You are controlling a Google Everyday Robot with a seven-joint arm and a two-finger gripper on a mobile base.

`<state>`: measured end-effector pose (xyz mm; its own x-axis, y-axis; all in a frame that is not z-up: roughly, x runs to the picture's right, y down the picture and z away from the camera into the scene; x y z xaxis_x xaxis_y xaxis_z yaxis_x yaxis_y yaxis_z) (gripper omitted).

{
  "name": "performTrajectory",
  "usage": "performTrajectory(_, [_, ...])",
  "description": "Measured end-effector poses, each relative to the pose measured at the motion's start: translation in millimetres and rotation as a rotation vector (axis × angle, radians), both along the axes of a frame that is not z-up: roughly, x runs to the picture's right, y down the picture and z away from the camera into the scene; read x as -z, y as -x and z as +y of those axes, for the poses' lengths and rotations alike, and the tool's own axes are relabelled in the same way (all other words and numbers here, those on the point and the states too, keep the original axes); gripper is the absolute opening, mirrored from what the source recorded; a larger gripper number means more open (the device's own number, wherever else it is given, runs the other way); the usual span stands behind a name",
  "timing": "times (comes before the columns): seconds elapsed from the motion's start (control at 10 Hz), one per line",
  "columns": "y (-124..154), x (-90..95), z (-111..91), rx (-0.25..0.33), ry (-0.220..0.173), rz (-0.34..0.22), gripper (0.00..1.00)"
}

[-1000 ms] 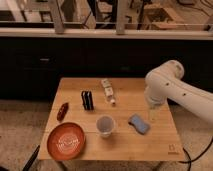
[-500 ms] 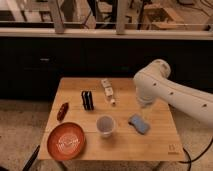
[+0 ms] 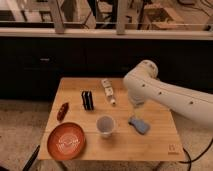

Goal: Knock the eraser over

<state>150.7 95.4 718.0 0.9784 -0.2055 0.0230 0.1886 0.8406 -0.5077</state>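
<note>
The eraser (image 3: pixel 87 100) is a small black block with a thin pale stripe. It stands on the wooden table (image 3: pixel 150 142), left of centre. My gripper (image 3: pixel 135 107) hangs below the white arm (image 3: pixel 160 92) over the right half of the table. It is well to the right of the eraser and apart from it, high above the blue-grey pad (image 3: pixel 139 125).
A white boxy bottle (image 3: pixel 107 90) lies behind and to the right of the eraser. A pale cup (image 3: pixel 105 126) stands at the front centre. An orange plate (image 3: pixel 66 141) sits at the front left, with a small red-brown item (image 3: pixel 62 111) behind it. A dark cabinet runs behind the table.
The arm has moved a little left over the table, bringing the gripper toward the middle. The eraser and the other objects have not moved.
</note>
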Motion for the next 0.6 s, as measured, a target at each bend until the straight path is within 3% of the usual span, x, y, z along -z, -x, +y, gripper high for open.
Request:
performTrajectory(0.2, [16,-9.9,0,0.018,-0.003,-0.01,0.49])
performTrajectory(0.6, [25,-26.9,1,0.045,-0.01,-0.024,0.15])
